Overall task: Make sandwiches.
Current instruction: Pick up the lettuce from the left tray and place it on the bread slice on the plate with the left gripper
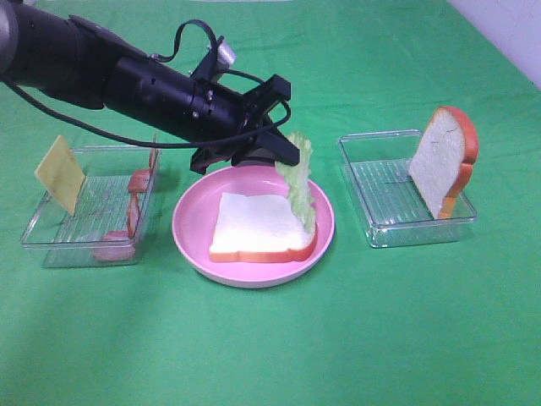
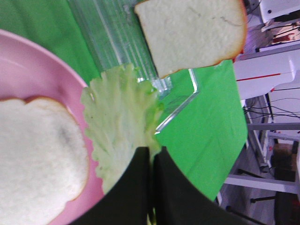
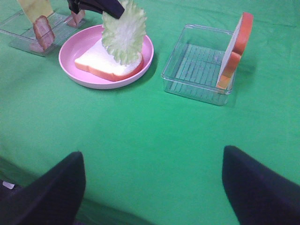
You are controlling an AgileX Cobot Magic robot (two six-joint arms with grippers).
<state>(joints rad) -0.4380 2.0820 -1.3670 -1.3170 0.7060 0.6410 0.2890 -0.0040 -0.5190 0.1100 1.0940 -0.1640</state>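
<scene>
Above the green-clothed table [image 1: 270, 355], the left gripper [image 1: 286, 155] hung over the pink plate [image 1: 190, 233], pinching the lettuce leaf [image 1: 300, 182]; the right gripper [image 3: 152, 154] gaped empty.

Lighting: bright, even, diffuse, from overhead.
Shadows: soft, short; faint band on green cloth [image 1: 254, 338] along pink plate [image 1: 190, 237] rim below left gripper [image 1: 286, 156].
Glare: pale streaks on clear tray [image 1: 372, 203] ribs beyond gripper tip.
Focus: left wrist view soft, its fingers [image 2: 136, 192] black, detail lost; right gripper [image 3: 152, 185] fingers [image 3: 51, 192] blurred dark masses.
</scene>
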